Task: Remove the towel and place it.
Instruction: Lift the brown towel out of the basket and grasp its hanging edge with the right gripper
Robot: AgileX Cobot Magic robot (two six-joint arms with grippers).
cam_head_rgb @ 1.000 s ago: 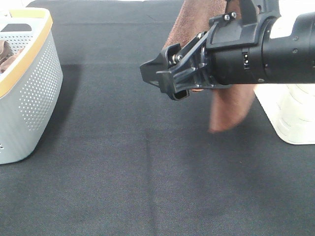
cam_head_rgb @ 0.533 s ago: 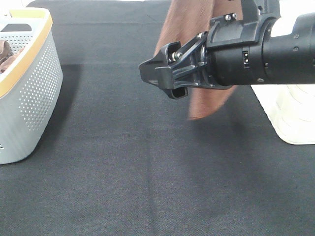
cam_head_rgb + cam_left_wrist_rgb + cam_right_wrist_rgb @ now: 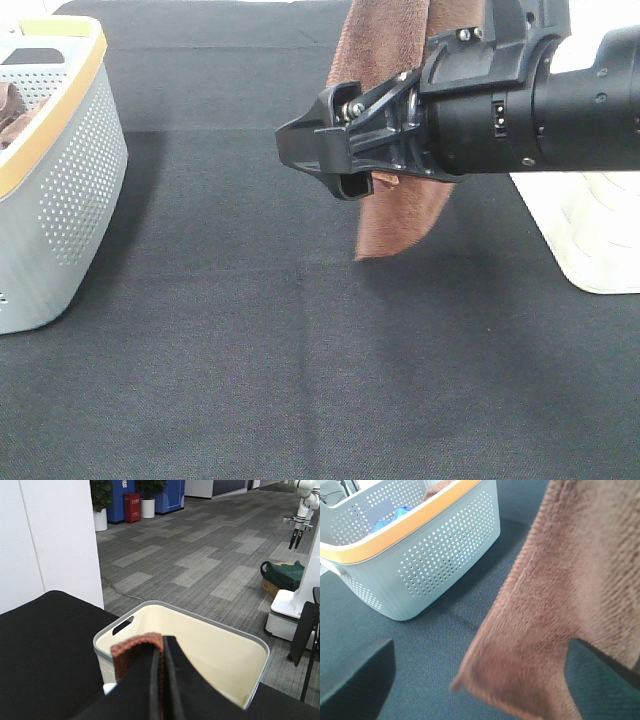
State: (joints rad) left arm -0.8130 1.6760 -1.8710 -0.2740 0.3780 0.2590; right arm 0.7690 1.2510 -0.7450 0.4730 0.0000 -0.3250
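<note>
The reddish-brown towel (image 3: 400,215) hangs from above the top edge of the exterior view, its lower corner clear of the black table (image 3: 250,350). My left gripper (image 3: 161,650) is shut on the towel's stitched hem (image 3: 135,652); it is out of sight in the exterior view. My right gripper (image 3: 325,160) is close under the camera, in front of the towel. In the right wrist view its fingers (image 3: 355,680) stand wide apart and the towel (image 3: 560,605) hangs between them, not clamped. The white tag is not visible.
A grey perforated basket with an orange rim (image 3: 60,180) stands at the left and holds a bunched brown cloth (image 3: 10,110); the basket also shows in the right wrist view (image 3: 435,555). A cream bin (image 3: 600,240) stands at the right, and its rim (image 3: 175,607) shows below the left gripper.
The towel's hanging end has swung left and now hangs lower. My right gripper has opened slightly wider.
</note>
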